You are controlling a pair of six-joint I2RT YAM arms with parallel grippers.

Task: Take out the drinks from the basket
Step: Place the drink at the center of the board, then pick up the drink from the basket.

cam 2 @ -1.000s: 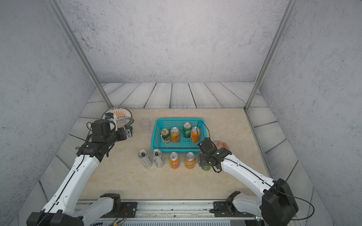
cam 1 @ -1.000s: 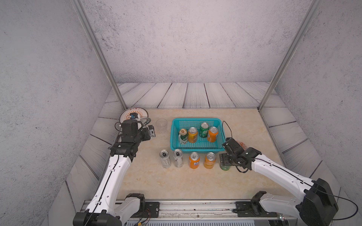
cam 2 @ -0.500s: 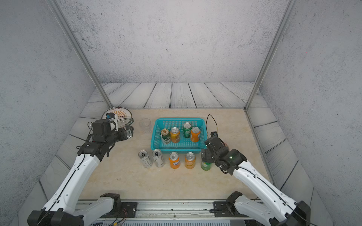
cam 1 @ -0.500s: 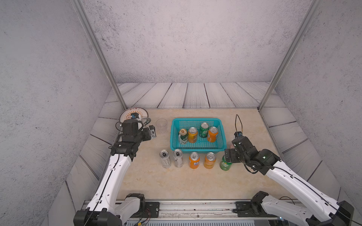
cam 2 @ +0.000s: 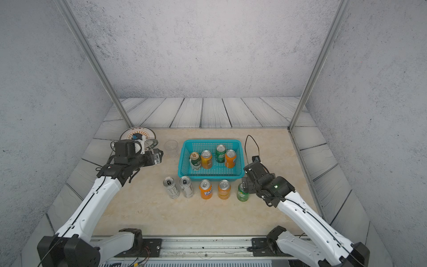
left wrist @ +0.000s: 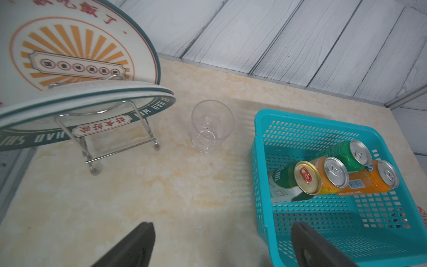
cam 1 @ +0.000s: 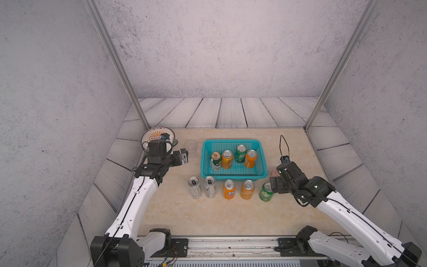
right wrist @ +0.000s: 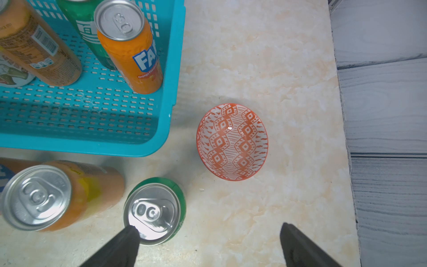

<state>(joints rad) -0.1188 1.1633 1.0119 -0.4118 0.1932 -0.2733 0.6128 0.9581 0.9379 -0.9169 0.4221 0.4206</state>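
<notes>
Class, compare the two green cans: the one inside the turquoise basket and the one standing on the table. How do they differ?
The basket can stands inside the turquoise basket; the table can stands outside, in front of it. The open right gripper hangs by the table can; the basket can has none that close. Both are green, upright, silver-topped.

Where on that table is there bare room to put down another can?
Widest bare strip: the table between the can row and its near edge. Also free: behind the basket to the back edge, and, under the left gripper, between cup and silver cans. Crowded: basket front, and its right side, where bowl, green can and right gripper sit close.
</notes>
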